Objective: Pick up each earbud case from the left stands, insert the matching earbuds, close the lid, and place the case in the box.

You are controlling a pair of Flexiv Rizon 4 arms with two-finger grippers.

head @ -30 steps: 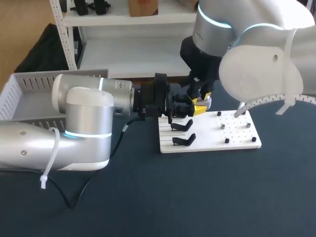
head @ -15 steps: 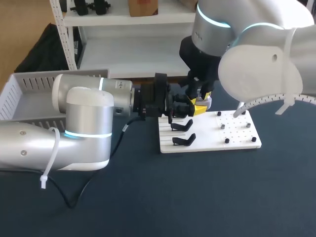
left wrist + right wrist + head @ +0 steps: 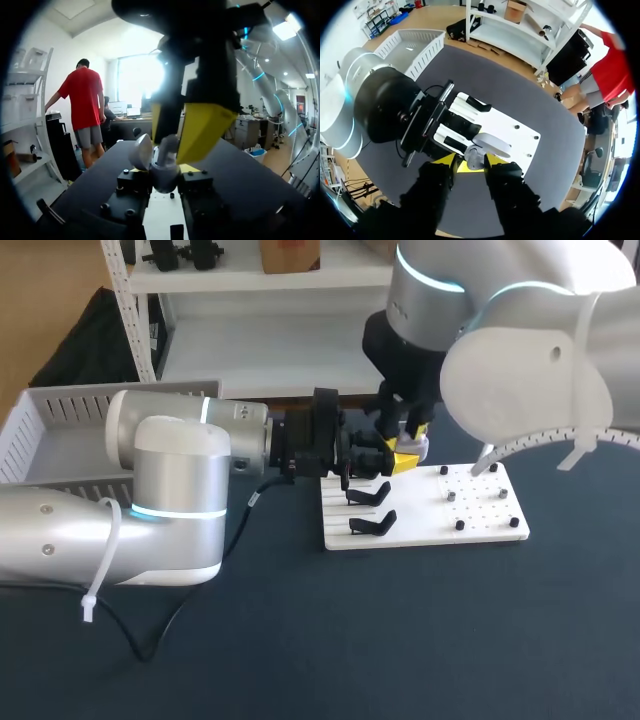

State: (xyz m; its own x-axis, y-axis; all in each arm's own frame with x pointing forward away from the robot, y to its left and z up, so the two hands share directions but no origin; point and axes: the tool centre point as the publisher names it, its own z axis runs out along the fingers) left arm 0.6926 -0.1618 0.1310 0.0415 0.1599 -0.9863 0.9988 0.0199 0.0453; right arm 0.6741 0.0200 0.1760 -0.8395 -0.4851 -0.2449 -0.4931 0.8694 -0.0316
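My left gripper (image 3: pixel 392 458) reaches in from the left over the white stand board (image 3: pixel 480 515) and is shut on a pale grey earbud case (image 3: pixel 162 176). The case's lid (image 3: pixel 141 151) stands open. In the left wrist view the black fingers (image 3: pixel 131 184) clamp the case from both sides. My right gripper (image 3: pixel 470 161) comes down from above. Its yellow fingertips (image 3: pixel 447 161) straddle the open case (image 3: pixel 474 156) with a small gap on each side, so it is open. Whether an earbud lies inside the case is hidden.
Two empty black stands (image 3: pixel 370 495) sit on the board's left half, one behind the other. Small earbud pegs (image 3: pixel 459 525) dot its right half. A white slatted box (image 3: pixel 60 430) stands at the far left of the dark table.
The right gripper's fingers have spread a little over the case. The left arm and the case have kept still.
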